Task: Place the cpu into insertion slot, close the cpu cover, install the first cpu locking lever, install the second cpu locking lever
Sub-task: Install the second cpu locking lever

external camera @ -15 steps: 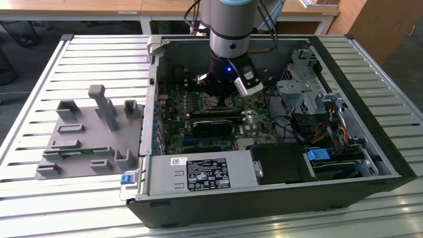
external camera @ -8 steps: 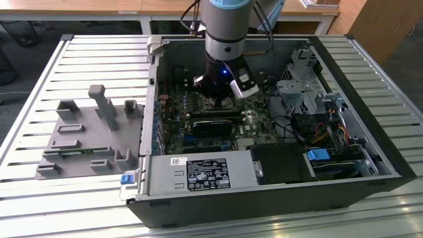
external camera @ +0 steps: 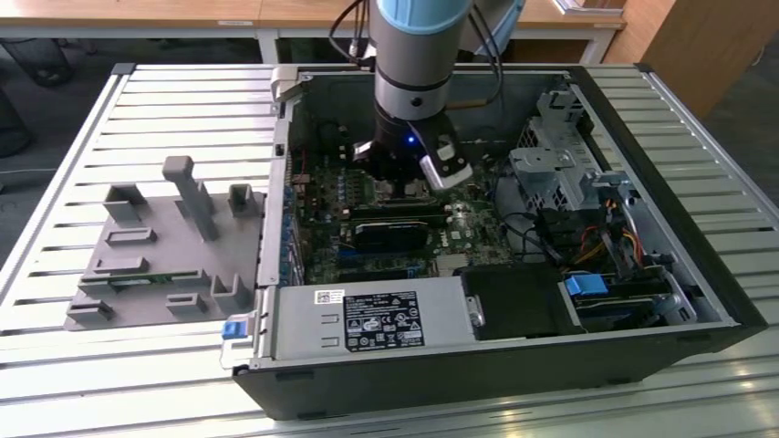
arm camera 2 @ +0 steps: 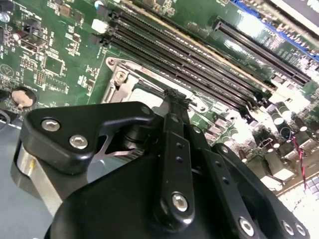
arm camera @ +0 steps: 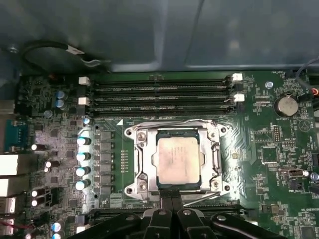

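In the first wrist view the cpu (arm camera: 178, 160) lies grey side up in the insertion slot on the green motherboard. The silvery cpu cover (arm camera: 141, 159) lies flat around it, its window framing the chip. A thin wire locking lever (arm camera: 169, 122) runs along the socket side nearest the memory slots. My gripper (arm camera: 173, 200) is shut, its black fingertips together at the socket's opposite edge with nothing visible between them. The second wrist view shows the same shut gripper (arm camera 2: 174, 95) touching down at the socket frame (arm camera 2: 119, 79). In the exterior view the gripper (external camera: 408, 187) reaches down into the open computer case, covering the socket.
Black memory slots (arm camera: 159, 92) run beside the socket, a row of capacitors (arm camera: 82, 157) on another side, and a coin battery (arm camera: 286, 104) lies near them. The case holds a power supply (external camera: 365, 319), a drive cage (external camera: 548, 173) and cables. A grey fixture (external camera: 171, 246) stands on the slatted table.
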